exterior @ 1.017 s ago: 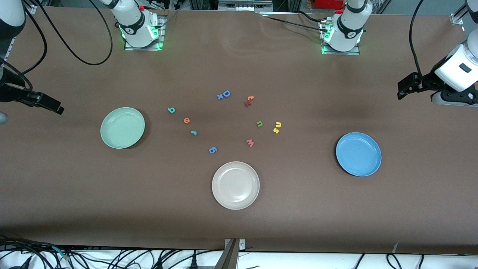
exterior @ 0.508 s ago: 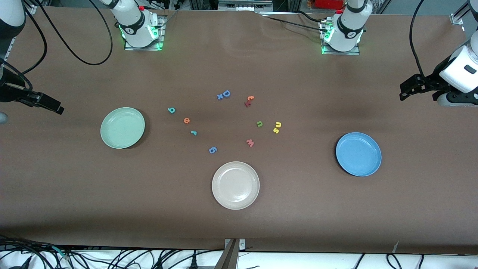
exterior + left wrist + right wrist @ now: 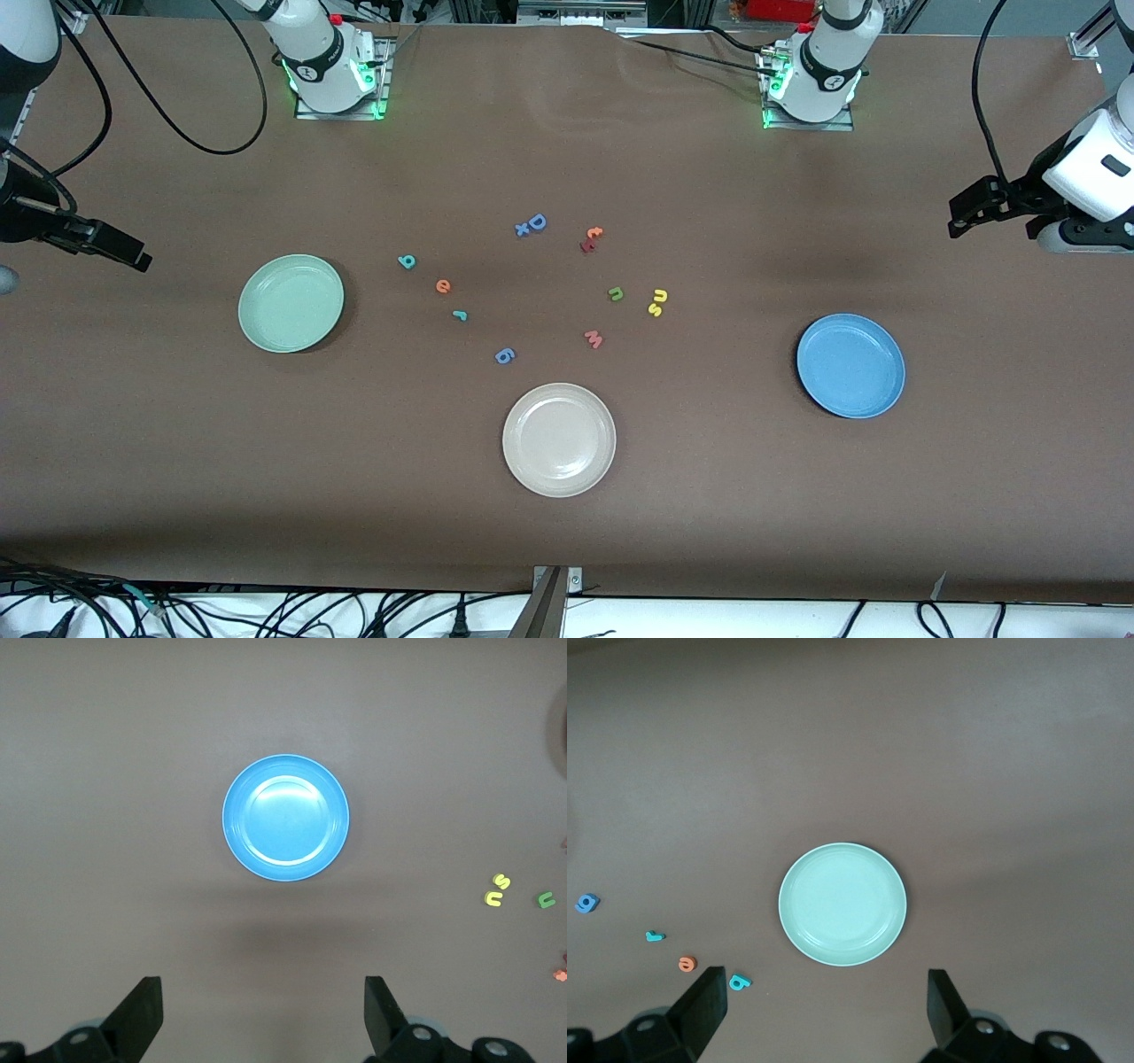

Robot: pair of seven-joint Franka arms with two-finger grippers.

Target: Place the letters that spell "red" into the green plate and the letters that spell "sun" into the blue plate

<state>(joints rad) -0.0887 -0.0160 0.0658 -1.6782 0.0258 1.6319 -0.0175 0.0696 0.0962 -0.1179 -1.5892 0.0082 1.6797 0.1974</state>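
"red" letters all loose on the table, in a short diagonal run near the green plate (image 3: 291, 303): teal d (image 3: 407, 260) farthest from the front camera, orange e (image 3: 443, 285) next, teal r (image 3: 459, 315) nearest. None touching each other, none in the plate. Green plate sits toward the right arm's end, nothing in it.

"sun" letters also on the table, toward the left arm's end of the cluster: yellow u (image 3: 659, 295) and yellow s (image 3: 655, 309) just beside each other, olive n (image 3: 616, 293) near them on the cluster's inner side. Blue plate (image 3: 850, 365) is well apart from them, nearer the front camera, nothing in it.

Other stuff: blue D (image 3: 536, 221) with a small blue x (image 3: 522, 229) touching it, orange and dark red letters (image 3: 591, 239) together, pink w (image 3: 594, 338), blue 6 (image 3: 504, 355), beige-white plate (image 3: 559, 439) nearest the front camera, mid-table.

Left pincer (image 3: 961, 213) hangs up in the air over bare table at the left arm's end; its wrist view looks straight down at the blue plate, fingers (image 3: 142, 1017) spread wide, nothing between them. Right pincer (image 3: 133, 257) is up over bare table at the right arm's end; fingers (image 3: 704, 1001) wide apart, holding nothing, green plate centred in its view.
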